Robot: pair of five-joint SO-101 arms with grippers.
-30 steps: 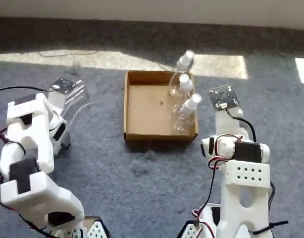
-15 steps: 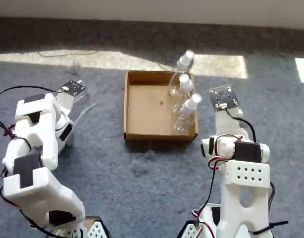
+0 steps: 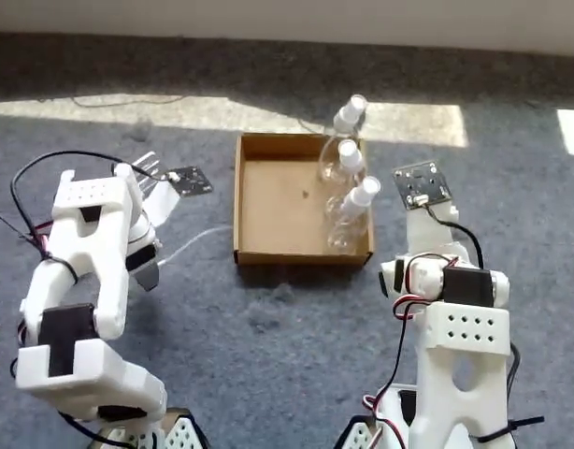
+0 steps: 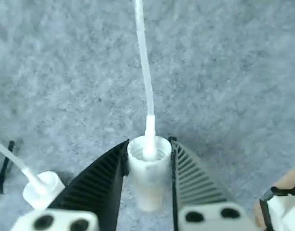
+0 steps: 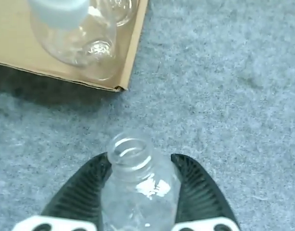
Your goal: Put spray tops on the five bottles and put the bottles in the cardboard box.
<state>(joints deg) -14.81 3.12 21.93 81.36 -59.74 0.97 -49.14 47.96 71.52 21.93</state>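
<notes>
The left gripper (image 4: pixel 148 144) clamps a white plastic spray top (image 4: pixel 147 175) by its collar, the thin dip tube pointing out over the grey carpet (image 4: pixel 234 72), left of the shallow brown cardboard box (image 3: pixel 238 201). The right gripper (image 5: pixel 140 160), beside the box's near right corner, grips a clear open-necked plastic bottle (image 5: pixel 138 197). Three capped clear bottles (image 3: pixel 343 223) stand along the box's right wall.

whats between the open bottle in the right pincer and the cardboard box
Just bare grey carpet, as the right wrist view shows: the uncapped bottle in the right pincer sits apart from the cardboard box corner.
</notes>
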